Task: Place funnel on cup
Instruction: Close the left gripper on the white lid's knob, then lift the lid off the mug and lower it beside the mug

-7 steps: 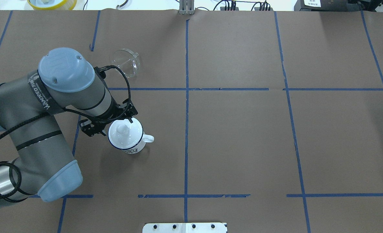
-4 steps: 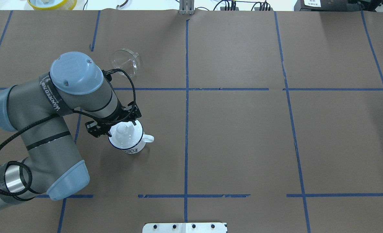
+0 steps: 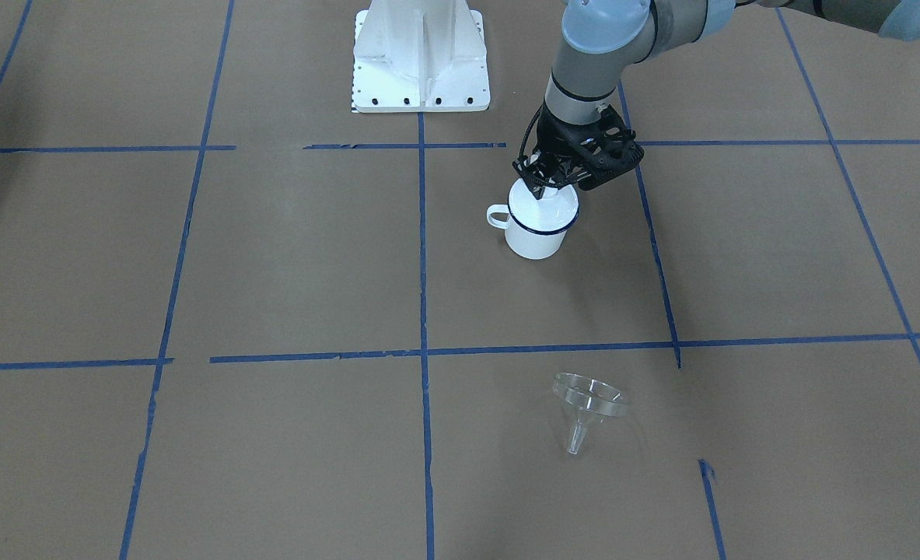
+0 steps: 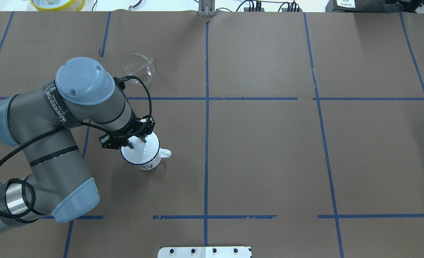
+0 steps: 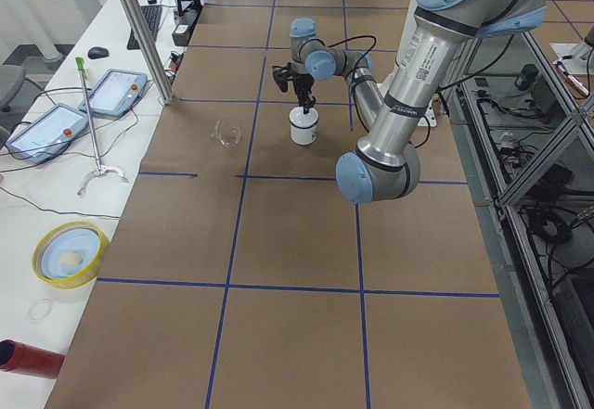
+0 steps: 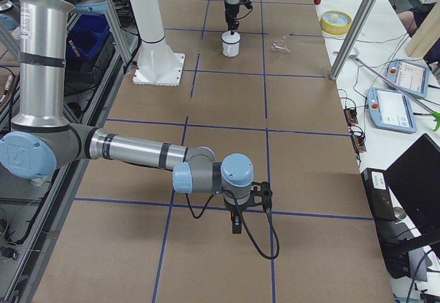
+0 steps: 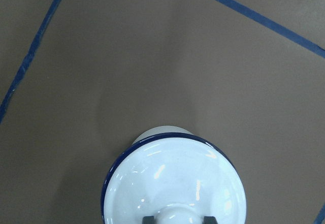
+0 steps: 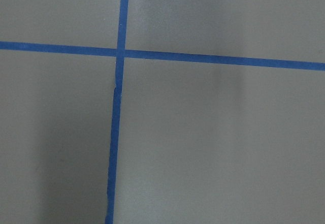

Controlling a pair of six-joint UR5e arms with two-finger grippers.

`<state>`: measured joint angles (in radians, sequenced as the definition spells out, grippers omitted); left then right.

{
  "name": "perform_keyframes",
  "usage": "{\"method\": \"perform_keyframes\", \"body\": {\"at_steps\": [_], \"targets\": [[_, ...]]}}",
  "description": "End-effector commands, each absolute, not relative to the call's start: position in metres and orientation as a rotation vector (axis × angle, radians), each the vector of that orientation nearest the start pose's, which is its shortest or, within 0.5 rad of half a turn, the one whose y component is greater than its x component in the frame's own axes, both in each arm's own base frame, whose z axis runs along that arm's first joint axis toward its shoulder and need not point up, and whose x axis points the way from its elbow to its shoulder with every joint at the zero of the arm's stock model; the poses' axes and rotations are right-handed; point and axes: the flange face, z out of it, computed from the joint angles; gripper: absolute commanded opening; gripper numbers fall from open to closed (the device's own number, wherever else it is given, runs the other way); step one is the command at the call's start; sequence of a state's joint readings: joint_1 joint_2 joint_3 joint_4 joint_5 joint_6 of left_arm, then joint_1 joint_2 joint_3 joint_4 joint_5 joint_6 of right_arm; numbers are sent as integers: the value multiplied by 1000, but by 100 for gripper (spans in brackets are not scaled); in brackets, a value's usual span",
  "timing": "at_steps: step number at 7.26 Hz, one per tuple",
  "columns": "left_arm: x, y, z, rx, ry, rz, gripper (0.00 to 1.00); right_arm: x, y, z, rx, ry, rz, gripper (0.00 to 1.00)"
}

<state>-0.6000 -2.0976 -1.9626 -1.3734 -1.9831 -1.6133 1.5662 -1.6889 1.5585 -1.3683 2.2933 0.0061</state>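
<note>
The cup (image 3: pixel 536 233), a white enamel mug with a dark blue rim, stands upright on the brown table with a white knobbed lid (image 3: pixel 553 208) on it. My left gripper (image 4: pixel 137 142) is straight above it, pointing down. In the left wrist view its fingertips (image 7: pixel 148 219) press on both sides of the lid's knob, over the lid (image 7: pixel 172 178). The clear funnel (image 4: pixel 139 68) lies tilted on the table beyond the cup, untouched; it also shows in the front view (image 3: pixel 588 404). My right gripper (image 6: pixel 236 224) hangs over bare table far from both; I cannot tell if it is open.
The white robot base plate (image 3: pixel 421 54) stands on the near side of the cup. A yellow bowl (image 4: pixel 57 3) sits past the table's far edge. Blue tape lines (image 4: pixel 206 107) divide the brown paper. A metal pole (image 6: pixel 354 35) rises at the far side.
My left gripper has closed over the lid, with its fingers now at the knob. The funnel has stayed put.
</note>
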Motion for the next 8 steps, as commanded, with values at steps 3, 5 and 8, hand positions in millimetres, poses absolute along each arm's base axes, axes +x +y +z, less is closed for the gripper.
{"method": "perform_keyframes", "body": {"at_steps": [3, 5, 8], "targets": [[317, -390, 166, -84, 874, -464, 0, 65, -444, 703, 65, -723, -25, 100], [292, -340, 230, -94, 813, -419, 0, 65, -444, 704, 64, -723, -24, 100], [328, -318, 326, -158, 826, -441, 0, 65, -444, 704, 64, -723, -24, 100]]}}
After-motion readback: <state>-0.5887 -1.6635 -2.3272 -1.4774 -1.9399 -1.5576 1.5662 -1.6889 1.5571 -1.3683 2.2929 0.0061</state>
